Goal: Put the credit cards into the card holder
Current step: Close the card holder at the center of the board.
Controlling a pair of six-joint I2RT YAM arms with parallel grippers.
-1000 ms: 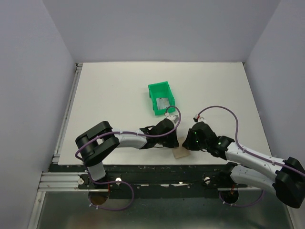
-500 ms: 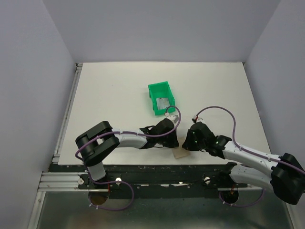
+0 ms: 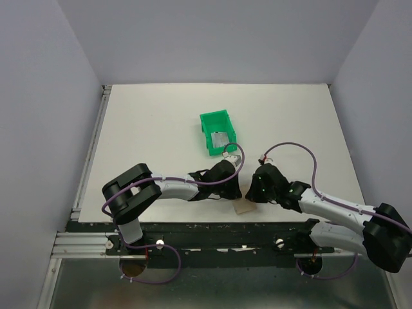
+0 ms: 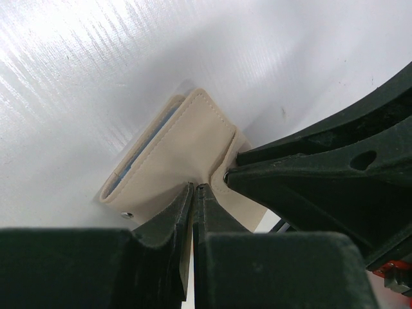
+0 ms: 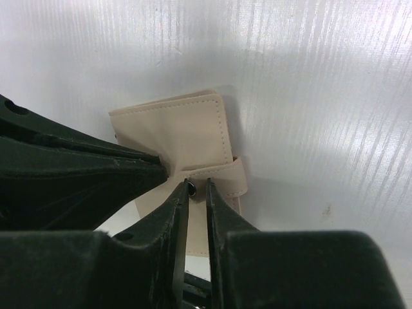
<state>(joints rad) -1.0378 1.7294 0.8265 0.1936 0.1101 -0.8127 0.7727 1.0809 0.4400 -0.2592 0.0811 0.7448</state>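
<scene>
card holder [image 3: 244, 207] laid on worktop [image 3: 148, 129] near front edge, between grippers | left gripper [image 4: 194, 188] jaws pinched together on its flap | right gripper [image 5: 196, 183] jaws narrowly parted at its strap, grip not discernible

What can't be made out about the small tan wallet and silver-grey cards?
Top view: the tan soft card holder is partly covered by the left gripper and right gripper.
Wrist views: the folded cover hides its slots and any cards inside.
Top view: the silver-grey card in the green plastic bin is too small to count or read.
</scene>
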